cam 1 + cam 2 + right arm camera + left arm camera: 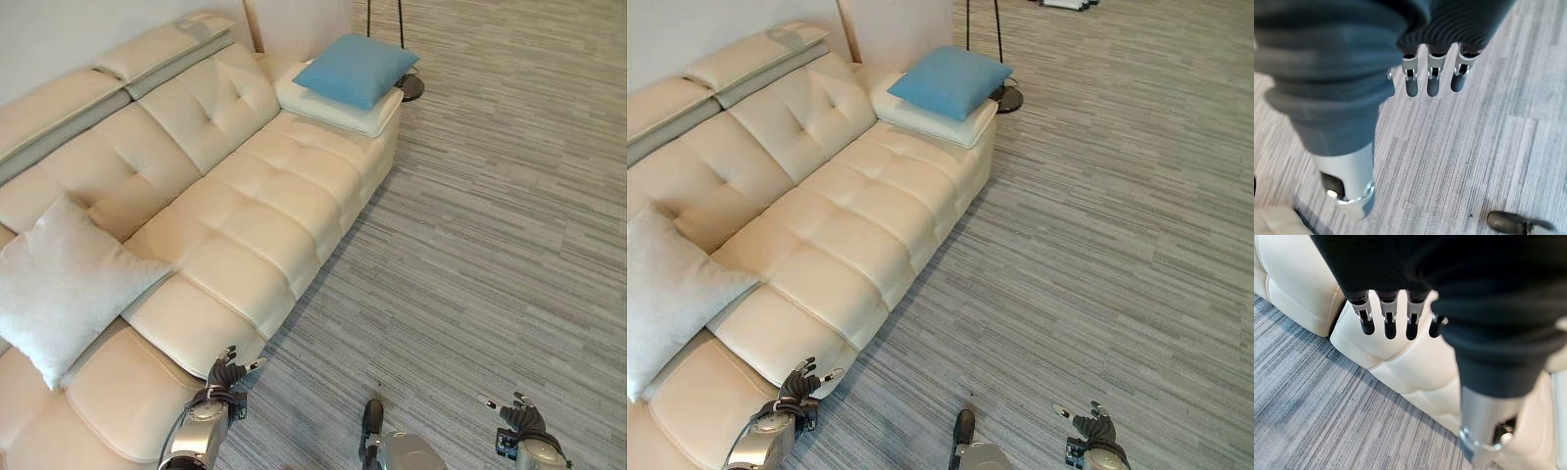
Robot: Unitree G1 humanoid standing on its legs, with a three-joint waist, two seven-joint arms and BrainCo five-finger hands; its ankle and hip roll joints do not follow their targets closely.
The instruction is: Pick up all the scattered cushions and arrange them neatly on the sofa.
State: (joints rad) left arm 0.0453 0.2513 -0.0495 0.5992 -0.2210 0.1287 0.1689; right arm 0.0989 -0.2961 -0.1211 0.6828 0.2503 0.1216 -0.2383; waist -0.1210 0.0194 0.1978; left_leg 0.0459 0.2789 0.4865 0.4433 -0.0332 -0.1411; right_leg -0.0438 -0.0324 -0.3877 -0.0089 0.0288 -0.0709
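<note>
Two robot hands sit at the bottom edge of the frame, both empty with fingers loosely extended. Low and left of centre, the left hand [227, 374] hovers just over the front edge of the cream sofa [265, 215]; the right hand [519, 415] hangs over the floor at lower right. Beyond the left hand, a white cushion [59, 284] leans against the sofa back at mid left. Farther off, at the top centre, a blue cushion [355, 69] lies on the padded cream armrest at the sofa's far end. No cushion can be seen on the striped grey carpet [490, 235], so gathering looks finished and the tidying step seems in hand. A likely next move is walking to the far end to reach and straighten the blue cushion. A lamp base [411, 88] stands on the carpet just behind it
</note>
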